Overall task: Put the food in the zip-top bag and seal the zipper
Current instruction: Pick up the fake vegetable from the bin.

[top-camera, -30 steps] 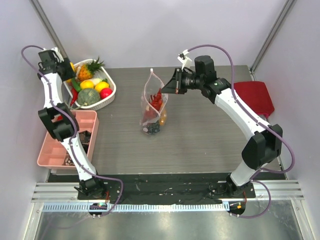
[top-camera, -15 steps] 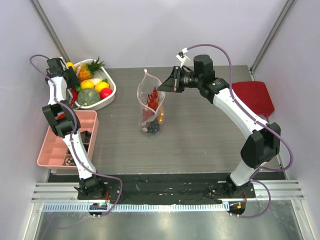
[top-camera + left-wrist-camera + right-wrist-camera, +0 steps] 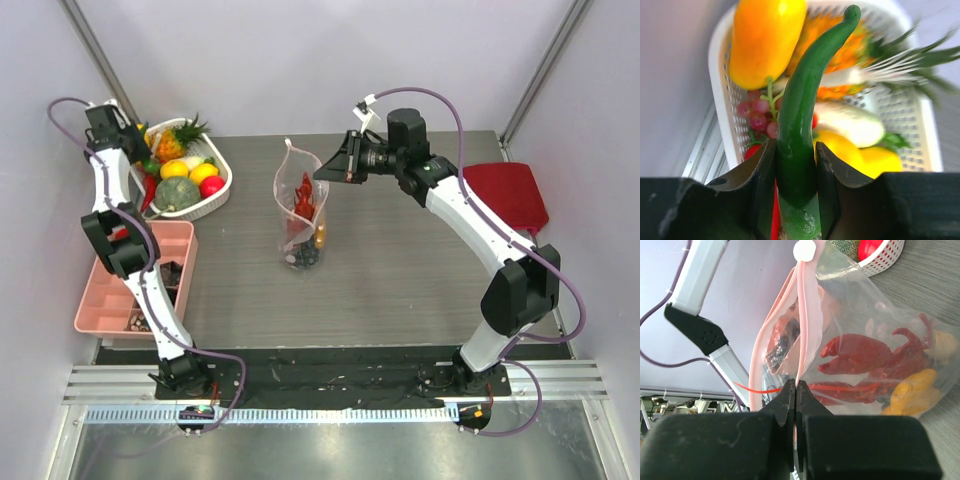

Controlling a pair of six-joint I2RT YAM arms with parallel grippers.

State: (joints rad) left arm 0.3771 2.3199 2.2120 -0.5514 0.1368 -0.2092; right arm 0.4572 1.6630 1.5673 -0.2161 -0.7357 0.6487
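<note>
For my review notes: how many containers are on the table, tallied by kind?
White basket: 1
Pink compartment tray: 1
Zip-top bag: 1
Total: 3

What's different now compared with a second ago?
The left gripper wandered a little over the white basket and closed on a green chilli. The right gripper, shut on the zip-top bag at its zipper strip, edged left, and the bag's mouth bulged wider. Unchanged: the red lobster in the bag, the basket and pink tray in place.
</note>
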